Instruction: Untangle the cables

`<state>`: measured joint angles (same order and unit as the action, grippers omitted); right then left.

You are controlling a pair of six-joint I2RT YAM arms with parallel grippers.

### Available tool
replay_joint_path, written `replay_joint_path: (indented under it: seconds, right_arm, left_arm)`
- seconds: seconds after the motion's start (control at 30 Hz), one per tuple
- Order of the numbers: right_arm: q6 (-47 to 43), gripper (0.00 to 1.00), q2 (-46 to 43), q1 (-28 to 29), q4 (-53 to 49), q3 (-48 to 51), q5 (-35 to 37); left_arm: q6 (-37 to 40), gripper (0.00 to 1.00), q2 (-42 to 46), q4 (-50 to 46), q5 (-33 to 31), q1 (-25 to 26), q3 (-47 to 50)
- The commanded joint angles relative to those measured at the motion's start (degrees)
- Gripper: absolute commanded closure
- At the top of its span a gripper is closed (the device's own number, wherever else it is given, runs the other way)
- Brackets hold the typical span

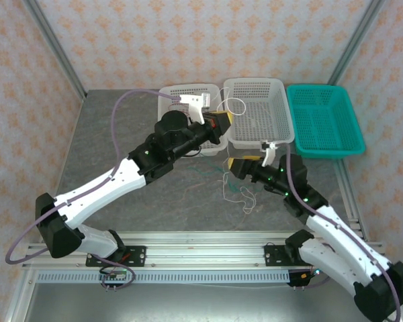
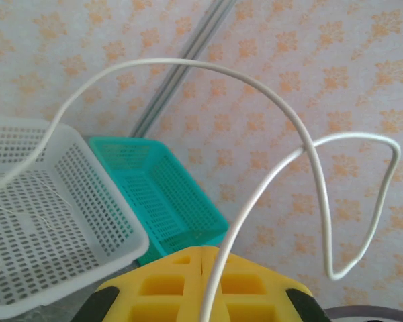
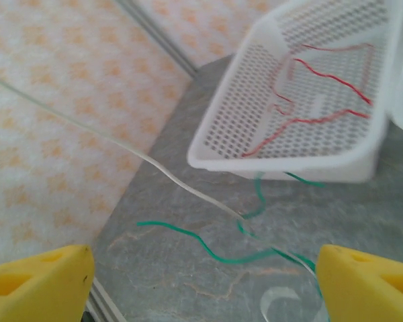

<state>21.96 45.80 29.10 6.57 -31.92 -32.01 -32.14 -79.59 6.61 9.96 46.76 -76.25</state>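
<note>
Pincer on my left arm (image 2: 201,268) is closed on the white wire (image 2: 303,146). Its wrist camera shows the two yellow fingers (image 2: 161,288) pressed together, with the wire rising from the seam and arching in a wide loop in the air. Behind that loop sit the middle white basket (image 2: 114,208) and the teal basket (image 2: 161,194) beside it. From the top camera I see what the wrist camera cannot: this pincer (image 1: 223,123) is raised between the two white baskets, and the loop hangs over the middle basket's left side.

My right pincer (image 3: 205,275) is open, its yellow fingers (image 3: 40,282) wide apart and holding nothing. Between them its camera shows the white wire running taut from upper left down to lower right, crossing the green wire (image 3: 221,260), which lies in waves on the grey counter (image 3: 363,221). Beyond is the left white basket (image 3: 282,164) with the red wire (image 3: 329,79) lying loosely inside. From above, the right pincer (image 1: 230,166) hangs in the air, just behind a loose tangle of white and green wire on the counter.
</note>
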Motion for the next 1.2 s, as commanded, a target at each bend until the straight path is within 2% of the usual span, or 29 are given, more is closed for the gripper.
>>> replay_joint_path:
  seconds: [0.0,0.07,0.1,0.17,0.2,0.27,0.33,0.4,0.43,0.5,0.57,0.63,0.73,0.8,0.87,1.07,1.17]
  right_arm:
    - [-10.7,0.17,5.9,1.8,23.3,-0.8,-2.9]
    - [-13.9,0.26,10.2,2.6,25.1,-2.5,-1.5]
    - [-14.5,0.39,12.0,2.7,25.4,-3.5,-0.6]
    - [-14.0,0.86,13.7,2.6,24.6,-5.3,0.8]
    - [-13.2,1.0,13.7,2.6,24.0,-5.9,0.8]
    - [-8.9,1.0,12.1,2.7,21.5,-7.1,0.3]
    - [-5.0,1.0,9.7,2.7,13.3,-10.4,-1.2]
    - [-3.2,1.0,7.7,2.6,3.3,-14.2,-1.1]
    - [-2.5,1.0,6.8,2.4,-1.0,-15.7,-0.6]
    - [0.4,1.0,5.3,1.5,-4.7,-16.5,1.3]
    - [3.4,1.0,4.5,0.2,-3.7,-15.6,0.2]
    - [5.6,1.0,4.7,-0.6,-1.4,-14.8,-1.1]
    - [7.4,1.0,6.5,-0.8,-0.3,-15.7,-3.4]
    - [8.9,1.0,8.0,-0.9,1.5,-16.4,-5.8]
    - [10.4,1.0,9.0,-0.8,3.3,-17.0,-7.1]
    - [10.8,1.0,9.0,-0.9,4.2,-16.9,-5.1]
    - [11.6,1.0,9.0,-0.9,6.0,-16.4,-6.3]
  left_arm:
    - [-2.2,1.0,0.6,-0.5,3.0,0.0,-2.3]
    - [-2.4,1.0,1.1,-0.2,3.8,0.0,-2.3]
    - [-2.4,1.0,1.3,-0.1,3.9,0.0,-2.3]
    - [-2.0,1.0,1.9,-0.7,2.8,0.0,-1.9]
    - [-1.3,1.0,2.5,-1.6,1.3,0.0,-1.6]
    - [0.7,0.99,3.4,-4.6,-3.2,0.0,-0.8]
    - [4.3,0.7,3.7,-8.0,-8.4,0.0,1.0]
    - [5.8,0.47,3.2,-10.3,-10.2,-0.4,3.6]
    - [6.0,0.41,2.7,-10.9,-9.5,-0.8,5.2]
    - [5.2,0.37,2.2,-9.5,-6.2,-1.3,9.1]
    - [4.0,0.27,2.4,-5.7,-1.5,-1.3,13.9]
    - [3.2,0.13,2.3,-4.2,3.2,-1.4,16.7]
    - [3.2,0.02,1.4,-10.1,3.1,-1.4,17.1]
    - [2.5,0.0,0.9,-12.8,1.5,-1.7,17.7]
    - [-0.1,0.0,0.2,-10.3,3.6,-2.5,19.6]
    - [-10.3,0.02,-7.2,10.0,20.9,-3.7,21.0]
    - [-14.7,0.02,-10.6,18.8,24.8,-3.7,21.2]
